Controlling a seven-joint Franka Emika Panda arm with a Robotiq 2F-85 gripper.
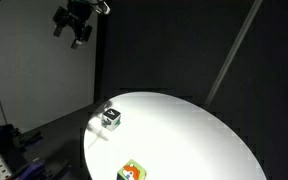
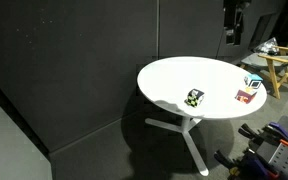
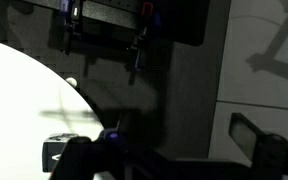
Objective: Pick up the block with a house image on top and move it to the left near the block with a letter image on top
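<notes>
Approach is the step in hand: the gripper (image 1: 70, 35) hangs high and well apart from the desk (image 1: 204, 130), jaws spread and holding nothing. The house block (image 1: 131, 172) sits by the desk edge, with the letter block (image 1: 111, 118) near it along the rim. Descend straight over the house block, square the jaws to two opposite orange sides, and close only once they straddle it.
</notes>
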